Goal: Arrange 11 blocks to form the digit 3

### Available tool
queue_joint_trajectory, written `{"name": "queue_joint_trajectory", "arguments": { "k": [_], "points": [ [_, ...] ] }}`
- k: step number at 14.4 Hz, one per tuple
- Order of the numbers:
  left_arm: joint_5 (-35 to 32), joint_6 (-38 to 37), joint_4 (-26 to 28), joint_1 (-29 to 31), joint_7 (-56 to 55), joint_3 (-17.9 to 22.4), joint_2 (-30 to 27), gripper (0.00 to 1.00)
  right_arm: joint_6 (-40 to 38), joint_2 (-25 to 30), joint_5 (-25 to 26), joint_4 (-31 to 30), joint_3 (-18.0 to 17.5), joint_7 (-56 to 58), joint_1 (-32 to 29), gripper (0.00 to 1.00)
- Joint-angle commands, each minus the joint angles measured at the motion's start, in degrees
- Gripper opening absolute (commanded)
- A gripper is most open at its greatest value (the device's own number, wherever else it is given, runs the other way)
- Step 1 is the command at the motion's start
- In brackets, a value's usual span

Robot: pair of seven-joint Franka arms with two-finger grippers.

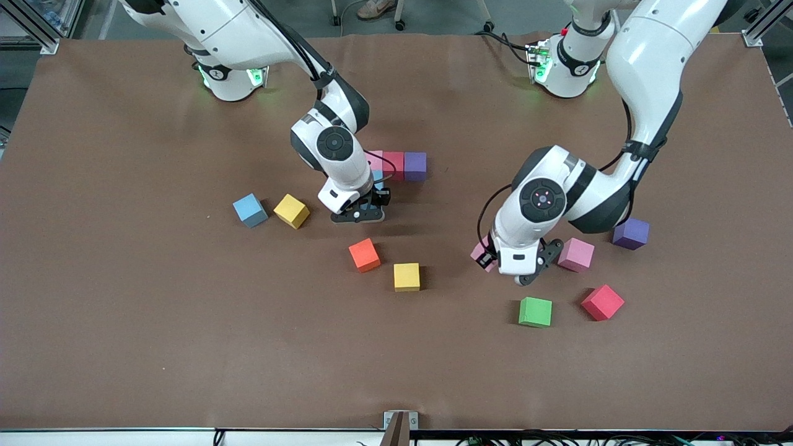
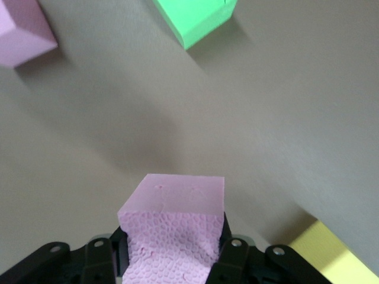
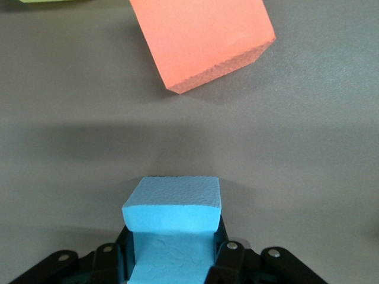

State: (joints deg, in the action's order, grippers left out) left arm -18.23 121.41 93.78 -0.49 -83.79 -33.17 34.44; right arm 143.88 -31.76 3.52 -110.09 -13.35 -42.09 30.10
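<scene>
A row of three blocks, pink (image 1: 375,160), red (image 1: 393,165) and purple (image 1: 415,166), lies mid-table. My right gripper (image 1: 359,210) is shut on a blue block (image 3: 172,222) and sits low, just nearer the camera than the row's pink end. The blue block peeks out in the front view (image 1: 378,181). My left gripper (image 1: 514,267) is shut on a pink block (image 2: 174,228), which shows beside the hand (image 1: 481,254). It is high over the table near a loose pink block (image 1: 576,254).
Loose blocks lie around: blue (image 1: 250,210), yellow (image 1: 292,210), orange (image 1: 364,254), yellow (image 1: 406,277), green (image 1: 535,311), red (image 1: 602,302) and purple (image 1: 630,233). The orange block (image 3: 201,41) lies ahead of my right gripper. A green block (image 2: 195,18) lies ahead of my left gripper.
</scene>
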Motion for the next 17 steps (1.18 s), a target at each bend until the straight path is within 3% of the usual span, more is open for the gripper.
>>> {"name": "queue_joint_trajectory", "arguments": {
  "k": [1, 6, 17],
  "points": [
    [0.9, -1.0, 1.0, -0.1, -4.3, -1.5, -1.4, 0.12, -2.3, -0.9, 1.0, 1.8, 0.2, 0.1, 0.7, 0.00],
    [0.9, -1.1, 1.8, -0.6, -11.1, -2.4, -1.2, 0.12, -4.8, -1.4, 1.0, 3.0, 0.2, -0.5, 0.9, 0.00],
    [-0.1, -3.6, 1.8, -0.3, -9.1, -2.2, 0.3, 0.13, -3.1, -1.4, 0.6, 2.9, 0.2, -1.0, 1.1, 0.00]
  ]
}}
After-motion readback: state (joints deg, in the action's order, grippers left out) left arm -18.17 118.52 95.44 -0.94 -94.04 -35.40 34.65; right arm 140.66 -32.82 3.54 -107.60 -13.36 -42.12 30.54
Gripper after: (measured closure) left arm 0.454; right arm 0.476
